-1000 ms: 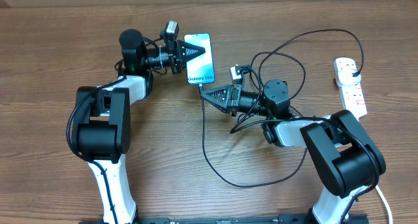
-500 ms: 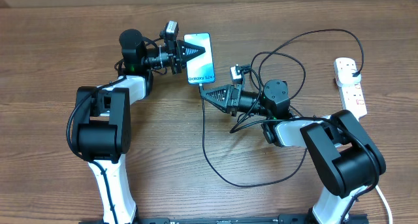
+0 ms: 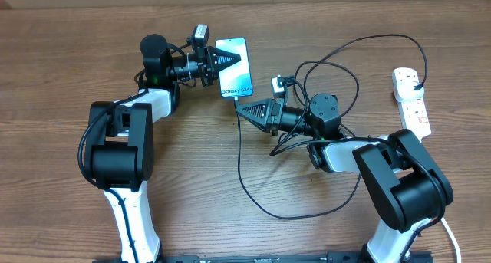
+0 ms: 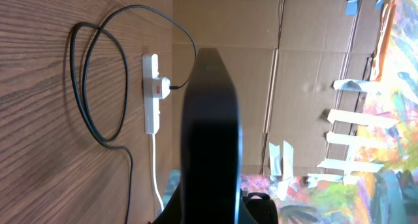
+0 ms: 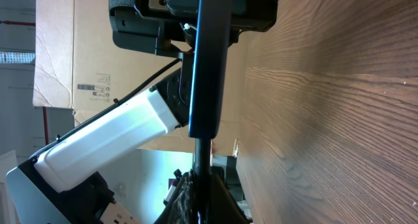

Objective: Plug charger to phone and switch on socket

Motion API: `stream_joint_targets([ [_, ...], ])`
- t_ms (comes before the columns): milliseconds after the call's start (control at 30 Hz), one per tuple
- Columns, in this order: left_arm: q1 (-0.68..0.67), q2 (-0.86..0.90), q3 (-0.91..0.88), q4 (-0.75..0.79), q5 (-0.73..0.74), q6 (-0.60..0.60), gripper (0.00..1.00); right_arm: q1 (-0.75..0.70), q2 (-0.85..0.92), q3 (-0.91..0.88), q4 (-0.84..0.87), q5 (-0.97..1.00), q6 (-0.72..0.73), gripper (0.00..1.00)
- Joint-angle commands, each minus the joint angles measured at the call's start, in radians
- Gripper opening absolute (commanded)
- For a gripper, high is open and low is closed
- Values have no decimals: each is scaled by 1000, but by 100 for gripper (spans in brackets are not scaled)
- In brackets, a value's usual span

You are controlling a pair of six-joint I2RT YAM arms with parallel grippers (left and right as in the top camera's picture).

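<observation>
Right now both arms meet at the slim rectangular phone [image 3: 236, 83] with the light-blue "Galaxy S24+" screen, over the far middle of the brown wood-grain counter [image 3: 61, 64]. It is lifted off the wood.

Left fingers [image 3: 229, 62]: black, tapered, clamped on the phone from its left long side, with the upper finger lying across the screen. The left wrist view gives only a dark blurred shape dead centre.

Right fingers [image 3: 249, 110]: pinched on the small connector tip of the long thin black charger [image 3: 238, 156], with the tip touching the phone's near short edge. The right wrist view has the phone [image 5: 209, 61] edge-on, a thin dark stem meeting its lower end. I cannot tell whether the tip is seated in the port.

The cable runs toward me, loops over the counter, then arcs to the far right. Its plug [image 4: 164, 88] sits in the white elongated socket [image 3: 410, 102], well apart from the phone. The strip has red marks, but the switch position is unreadable. A thick white cord [image 4: 155, 178] leaves the strip's end.
</observation>
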Motion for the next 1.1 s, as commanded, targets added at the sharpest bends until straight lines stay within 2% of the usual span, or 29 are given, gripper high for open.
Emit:
stream_joint_targets([
  [0,-8,-16,10,6,29,28,4,-21,-8,-7,12,31,0,4],
  [1067,-9,-16,10,7,26,27,4,-35,-8,-7,20,77,0,4],
])
